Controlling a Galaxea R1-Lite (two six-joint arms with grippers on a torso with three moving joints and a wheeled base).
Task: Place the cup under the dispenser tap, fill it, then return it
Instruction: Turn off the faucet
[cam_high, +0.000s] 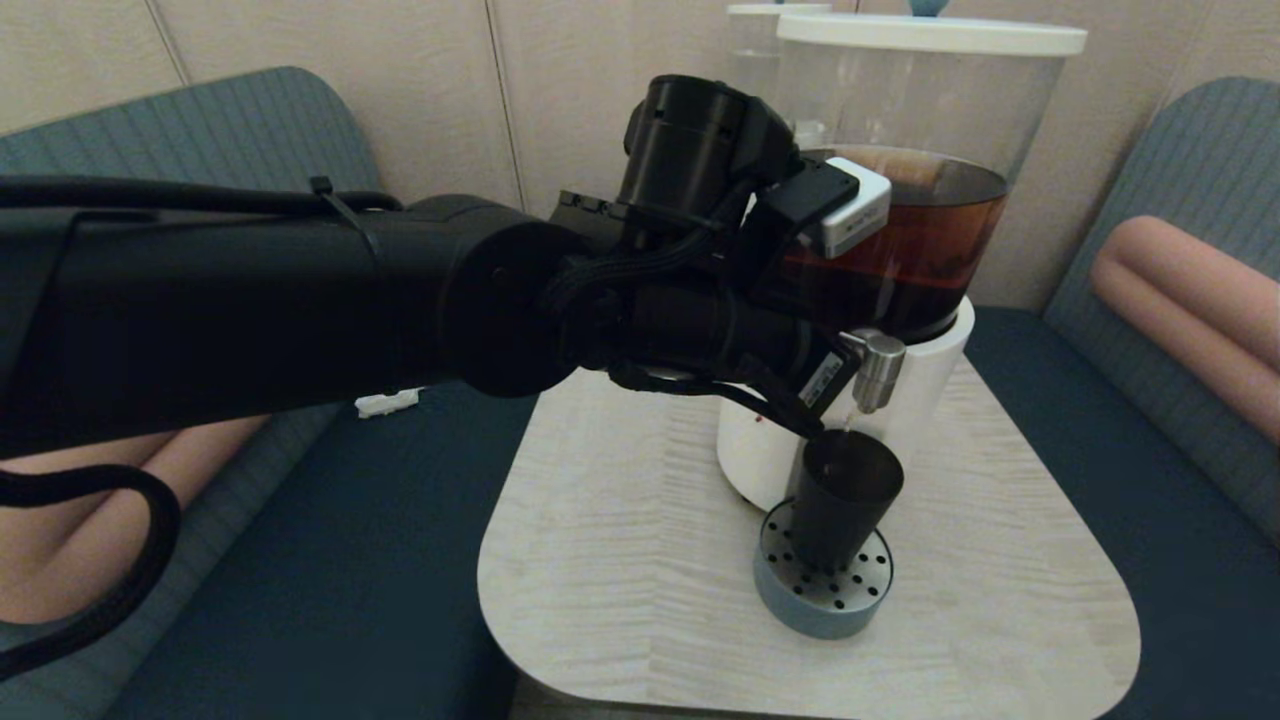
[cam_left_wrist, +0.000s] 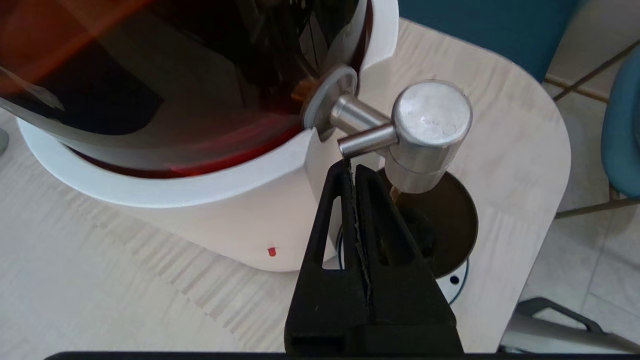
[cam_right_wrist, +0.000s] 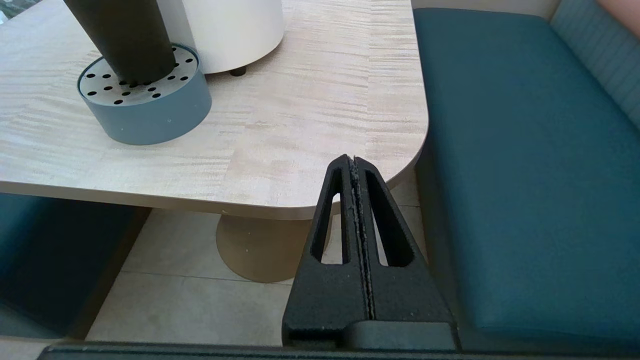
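The dark tumbler cup (cam_high: 845, 495) stands upright on a round grey perforated drip tray (cam_high: 822, 590), right under the steel dispenser tap (cam_high: 878, 372). In the left wrist view my left gripper (cam_left_wrist: 352, 167) is shut with nothing in it. Its tips touch the tap's short steel lever rod (cam_left_wrist: 365, 140), beside the tap head (cam_left_wrist: 431, 125). A thin brown stream (cam_left_wrist: 394, 193) seems to run into the cup (cam_left_wrist: 445, 225). My right gripper (cam_right_wrist: 354, 160) is shut and empty, low off the table's near corner. From there the cup (cam_right_wrist: 125, 40) and the drip tray (cam_right_wrist: 145, 107) are visible.
The big dispenser tank (cam_high: 900, 240) holds brown liquid on a white base (cam_high: 760, 450). A smaller dispenser (cam_high: 770, 40) stands behind it. Teal benches (cam_high: 1100, 450) flank the pale wooden table (cam_high: 620, 560); a pink cushion (cam_high: 1190, 300) lies at right. My left arm spans the head view.
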